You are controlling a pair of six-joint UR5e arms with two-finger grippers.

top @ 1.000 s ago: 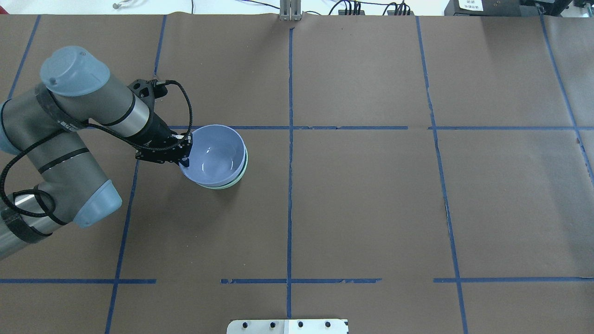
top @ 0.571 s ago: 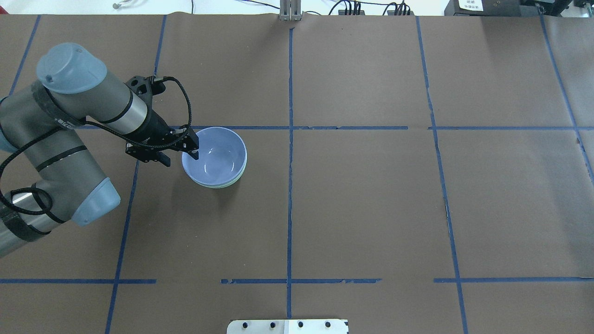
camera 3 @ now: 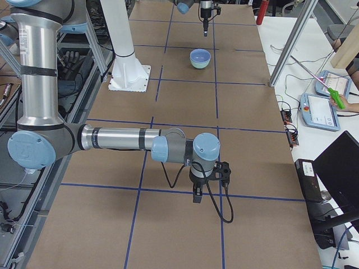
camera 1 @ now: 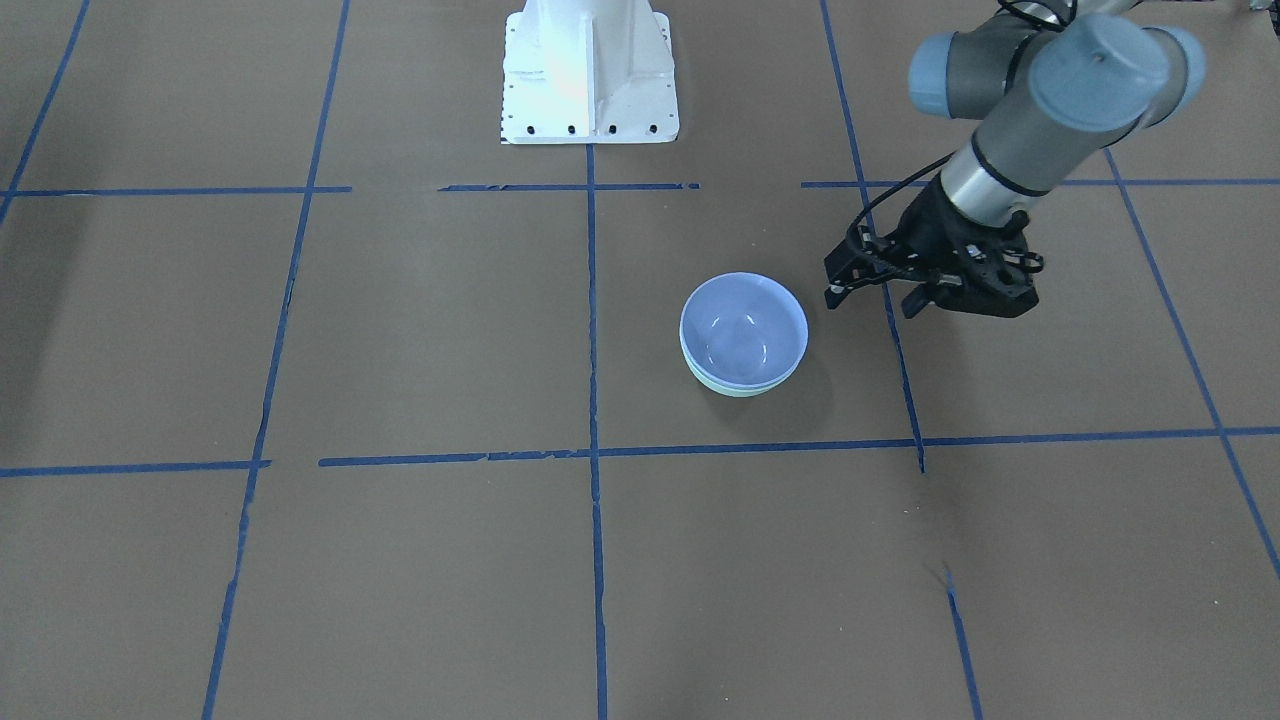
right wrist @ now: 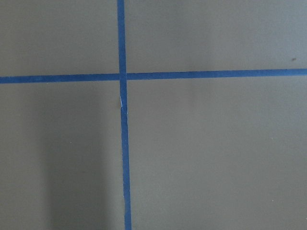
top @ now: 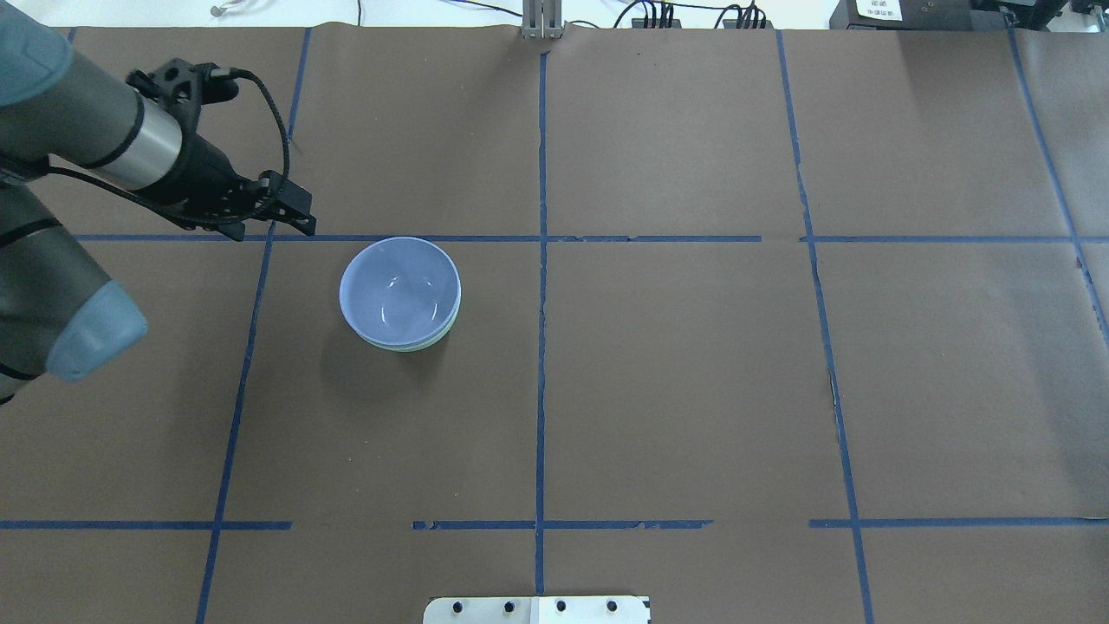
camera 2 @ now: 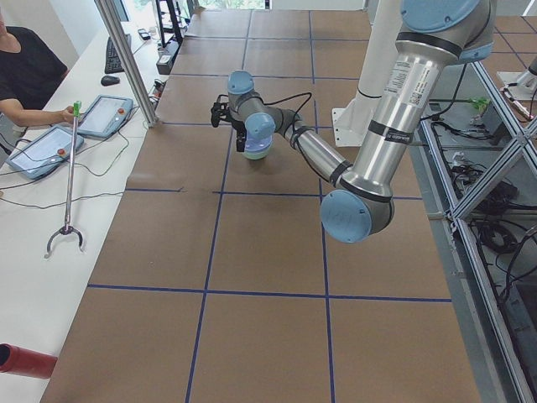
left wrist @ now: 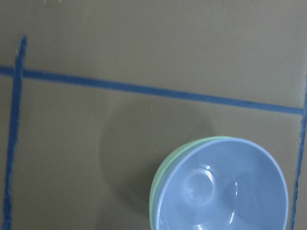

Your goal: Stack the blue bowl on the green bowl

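The blue bowl [top: 398, 290] sits nested upright inside the green bowl [top: 436, 338], left of the table's centre. Only a thin mint rim of the green bowl shows under it. Both show in the front view, the blue bowl [camera 1: 743, 328] over the green rim [camera 1: 745, 389], and in the left wrist view, the blue bowl [left wrist: 225, 189] and the green rim [left wrist: 159, 179]. My left gripper [top: 269, 227] is open and empty, raised and off to the bowls' far left, clear of them; it also shows in the front view [camera 1: 870, 300]. My right gripper [camera 3: 197, 196] shows only in the right side view; it is empty, but I cannot tell whether it is open or shut.
Blue tape lines [top: 541, 347] divide the brown paper table cover into squares. The robot's white base plate [camera 1: 590, 70] stands at the table's near edge. Tablets [camera 2: 101, 113] and a grabber stick [camera 2: 70, 176] lie on the operators' side bench.
My left gripper was shut on the blue bowl's rim, opened and let it settle into the green bowl, then drew back up and to the left.
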